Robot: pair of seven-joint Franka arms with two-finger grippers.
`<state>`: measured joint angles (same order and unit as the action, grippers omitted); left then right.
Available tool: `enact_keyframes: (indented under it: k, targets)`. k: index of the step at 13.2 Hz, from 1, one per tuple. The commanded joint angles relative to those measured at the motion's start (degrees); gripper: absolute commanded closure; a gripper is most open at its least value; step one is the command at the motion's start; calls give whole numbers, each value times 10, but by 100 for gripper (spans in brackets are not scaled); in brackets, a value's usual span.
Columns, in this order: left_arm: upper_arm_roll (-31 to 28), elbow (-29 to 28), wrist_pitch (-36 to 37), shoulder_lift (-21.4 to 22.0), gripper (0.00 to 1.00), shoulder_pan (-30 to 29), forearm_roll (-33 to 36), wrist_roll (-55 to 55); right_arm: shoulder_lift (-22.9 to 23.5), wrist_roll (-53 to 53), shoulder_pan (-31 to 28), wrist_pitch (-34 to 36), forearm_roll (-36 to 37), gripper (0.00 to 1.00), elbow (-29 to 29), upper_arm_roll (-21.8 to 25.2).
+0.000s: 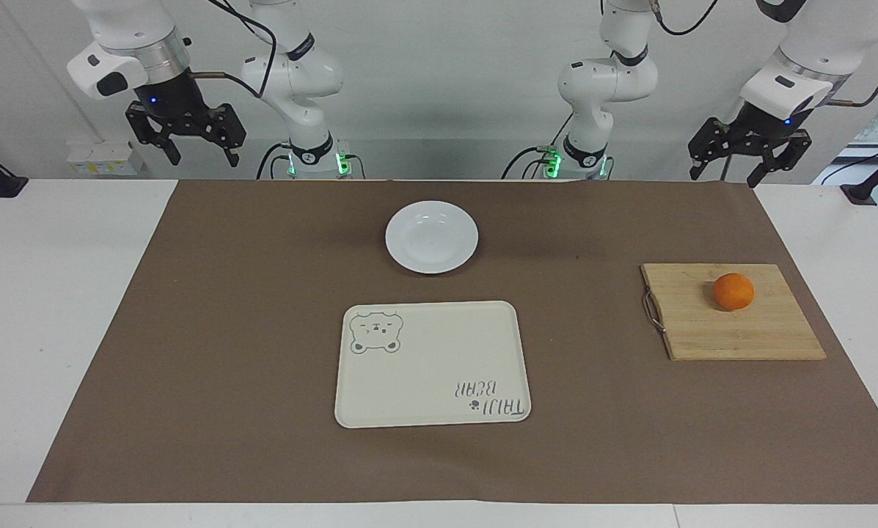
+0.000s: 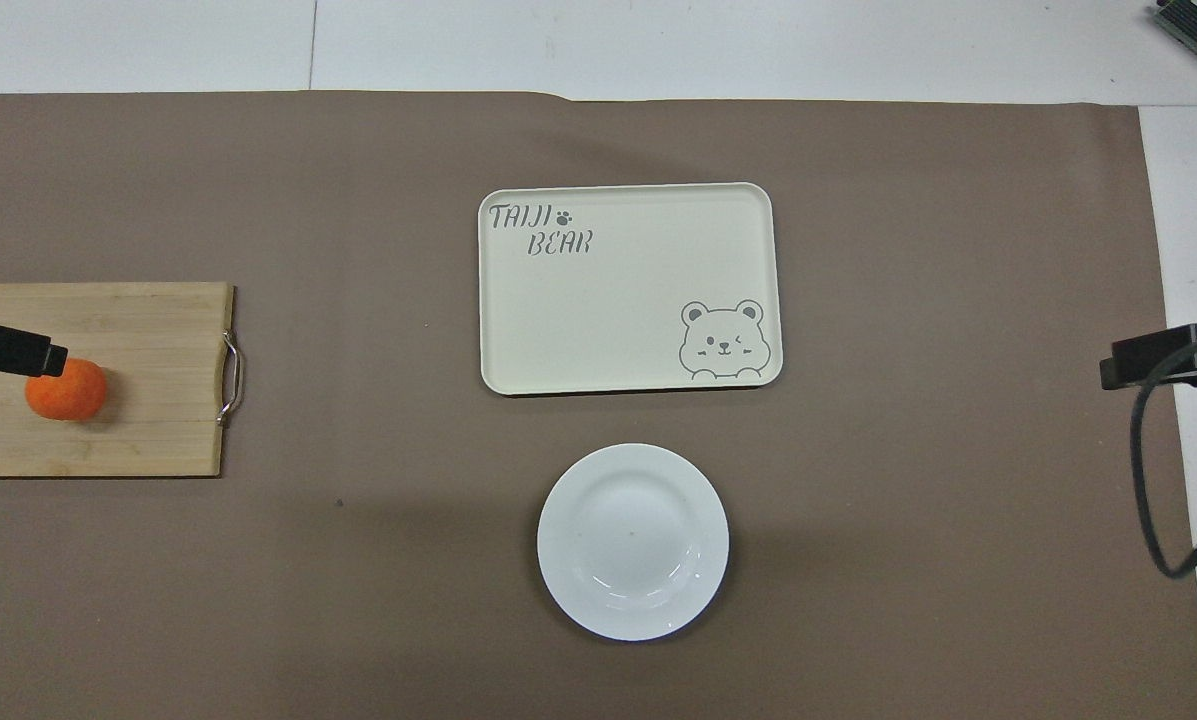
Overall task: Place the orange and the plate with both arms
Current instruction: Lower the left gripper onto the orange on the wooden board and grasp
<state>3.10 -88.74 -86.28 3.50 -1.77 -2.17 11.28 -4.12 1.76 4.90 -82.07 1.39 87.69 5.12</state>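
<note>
One orange (image 1: 733, 291) sitting on a wooden cutting board (image 1: 732, 323) toward the left arm's end of the bench (image 1: 57, 308). Lying nearer the robots at mid-bench, a white plate (image 1: 431, 237), with a cream bear tray (image 1: 431, 364) just farther out. Hanging raised and wide-jawed, holding nothing: left pincer (image 1: 748, 167) over the cutting board, right pincer (image 1: 196, 149) over the brown mat's edge at the opposite end of the bench.
</note>
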Motion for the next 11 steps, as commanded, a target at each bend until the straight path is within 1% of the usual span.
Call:
enact_keyframes:
  k: [1, 6, 9, 11]
  targets:
    - [-4, -12, -19, 9, 0, -3, -3, 4, 1, -13, -7, 2, -2, 0, -5, -2]
    - [-5, -12, -45, 8, 0, -5, -4, 15, 1, -12, -7, 2, -2, 0, -5, -2]
    - [-5, -12, -64, 4, 0, -41, -4, 80, 1, -13, -7, 2, -2, 0, -5, -2]
    - [-5, -11, -69, -12, 0, -72, -4, 93, 1, -12, -7, 2, -2, 0, -5, -2]
